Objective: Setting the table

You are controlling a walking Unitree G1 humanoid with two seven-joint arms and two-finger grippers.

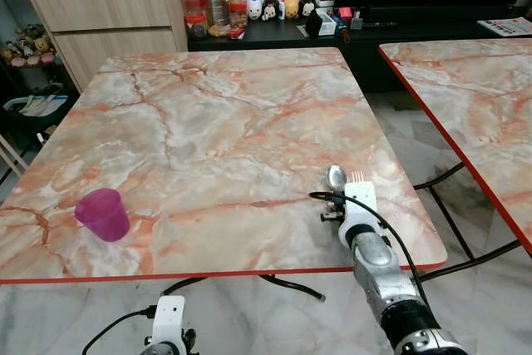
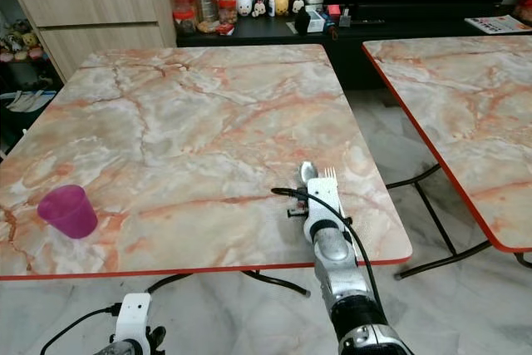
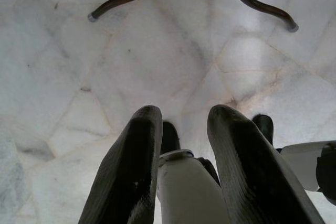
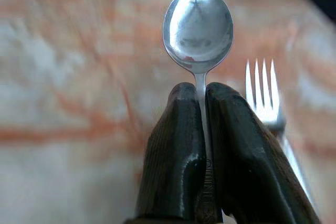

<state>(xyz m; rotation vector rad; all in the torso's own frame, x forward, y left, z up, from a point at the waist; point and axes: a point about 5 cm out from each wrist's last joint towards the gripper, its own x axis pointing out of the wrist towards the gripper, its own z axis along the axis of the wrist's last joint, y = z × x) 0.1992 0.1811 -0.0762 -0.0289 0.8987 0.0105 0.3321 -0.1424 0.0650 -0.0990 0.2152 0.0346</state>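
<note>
While the fingers pinch it: the spoon (image 4: 198,24) stands out past their tips, bowl forward, over the marble table (image 1: 208,122).
Right gripper (image 4: 202,95): fingers closed tight on the spoon's thin handle, reaching in over the table's near edge toward its right-hand corner.
Fork (image 4: 261,90): just beside the spoon, tines pointing the same way; whether it lies on the table or is carried I cannot tell.
Cup (image 1: 103,214): purple, upright, near the table's front left corner, well apart from the cutlery.
Left gripper (image 3: 181,129): low below the table edge over the pale tiled floor (image 3: 79,66), fingers a little apart, gripping nothing.
Second table (image 1: 474,81): same marble top, to the right.
</note>
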